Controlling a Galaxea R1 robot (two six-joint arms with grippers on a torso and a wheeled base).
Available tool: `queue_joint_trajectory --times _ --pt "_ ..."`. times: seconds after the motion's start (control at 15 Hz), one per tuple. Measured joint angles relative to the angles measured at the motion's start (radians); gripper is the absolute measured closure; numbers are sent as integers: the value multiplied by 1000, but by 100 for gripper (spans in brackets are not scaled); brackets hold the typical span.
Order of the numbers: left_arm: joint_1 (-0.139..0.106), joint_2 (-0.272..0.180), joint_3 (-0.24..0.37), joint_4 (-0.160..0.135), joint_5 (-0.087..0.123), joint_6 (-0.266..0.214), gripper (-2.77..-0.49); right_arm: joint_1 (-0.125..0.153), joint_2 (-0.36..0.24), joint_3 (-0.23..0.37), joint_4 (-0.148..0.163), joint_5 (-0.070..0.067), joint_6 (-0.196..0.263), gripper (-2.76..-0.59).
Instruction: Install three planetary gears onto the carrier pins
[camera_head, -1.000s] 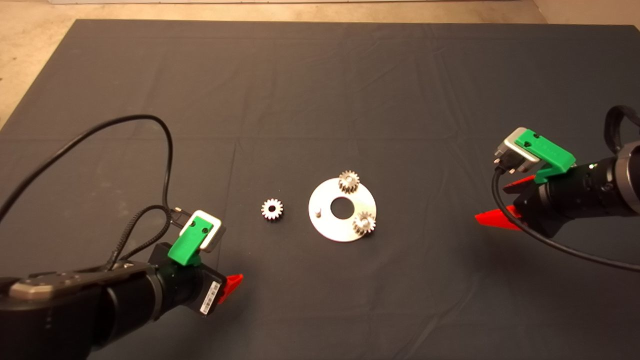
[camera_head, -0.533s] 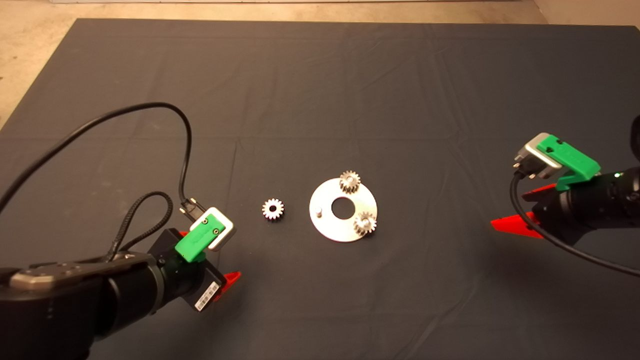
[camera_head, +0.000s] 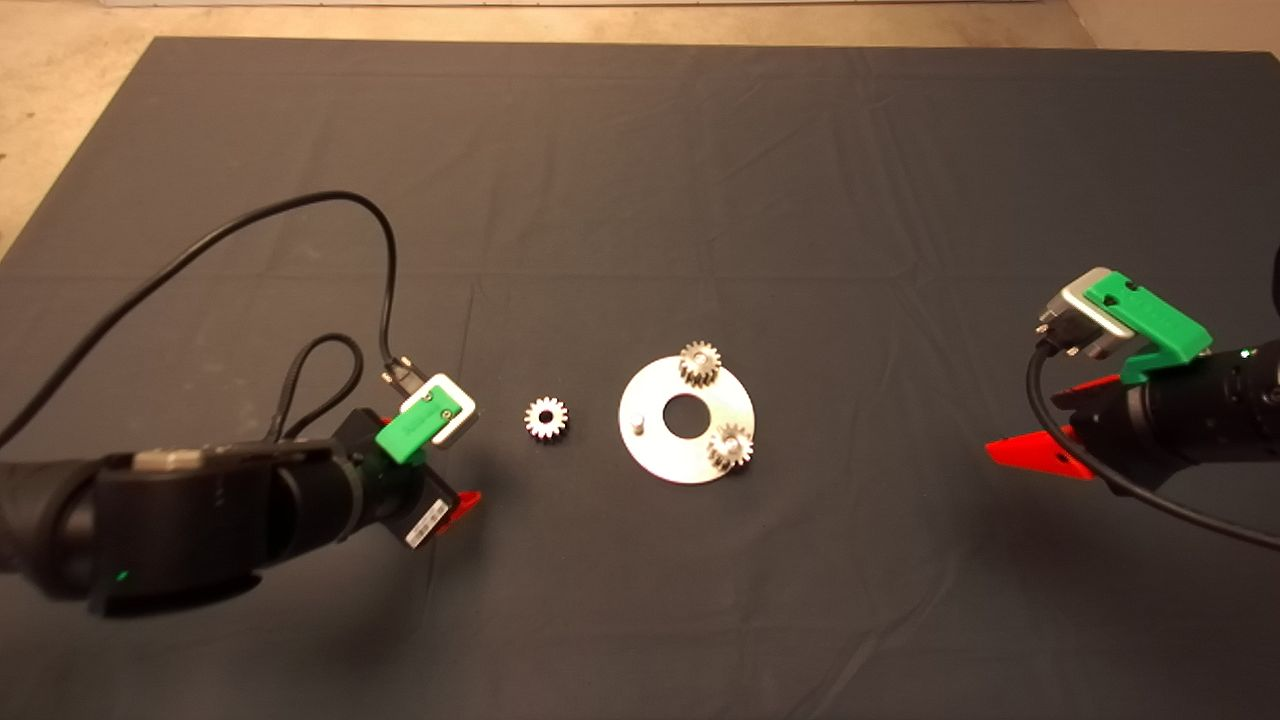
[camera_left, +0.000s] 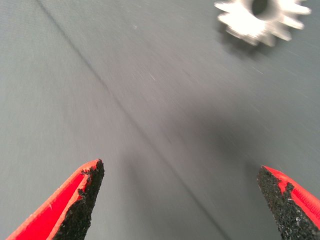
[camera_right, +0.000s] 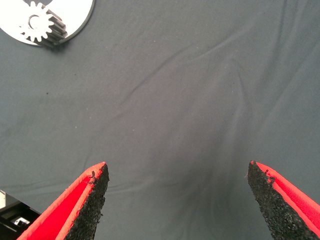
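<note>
Three planetary gears: two are sitting on carrier pins of the disc (camera_head: 664, 445) at frame centre, at its top (camera_head: 700, 362) and lower right (camera_head: 729, 446); one pin (camera_head: 635, 423) is standing bare. The third gear (camera_head: 546, 417) is lying on the mat (camera_head: 640, 180) just left of the disc. Left gripper (camera_head: 452, 506), lower left near it, and right gripper (camera_head: 1040, 450), far right, are both hanging spread wide, gripping nothing; the label on the left gripper is unreadable.

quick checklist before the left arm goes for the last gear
1. Left gripper open: ok.
2. Loose gear flat on the mat, nothing on it: ok.
3. Left gripper centred over that gear: not ok, it sits short of it, off to one side.
4. One carrier pin free on the disc: ok.
5. Other two gears seated on their pins: ok.
6. Right gripper away from the disc, open: ok.
</note>
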Motion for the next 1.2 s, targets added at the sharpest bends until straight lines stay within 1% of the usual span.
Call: queue_joint_trajectory --times 0.07,0.13,0.2,0.27,0.33,0.4,0.47,0.6,0.73,0.87,1.0,1.07,1.2 --pt "0 17 -23 0 -13 3 -222 0 1 0 0 -10 0 -205" --pt "-3 38 -34 0 -26 4 -222 0 3 0 1 -20 0 -205" --pt "-12 61 -36 -1 -33 4 -222 0 3 0 1 -24 0 -205" --pt "-24 85 -44 0 -38 4 -222 0 3 0 1 -27 0 -205" --pt "-34 102 -54 0 -42 3 -222 0 3 0 2 -38 0 -205" --pt "-39 112 -58 0 -43 -1 -222 0 3 0 2 -44 0 -205" --pt "-43 117 -58 -1 -44 -9 -222 0 3 0 2 -46 0 -205" --pt "-53 120 -62 0 -43 -21 -222 0 3 0 2 -43 -1 -205" --pt "-53 125 -74 0 -41 -33 -222 0 2 0 2 -46 -4 -205" --pt "-54 149 -80 0 -45 -46 -222 0 2 0 2 -46 -4 -205" --pt "-55 158 -86 0 -44 -51 -222 0 2 0 2 -45 -4 -205" --pt "-55 164 -88 0 -43 -54 -222 0 2 0 2 -47 -4 -205" --pt "-54 182 -92 0 -44 -66 -222 0 2 0 2 -46 -6 -205"
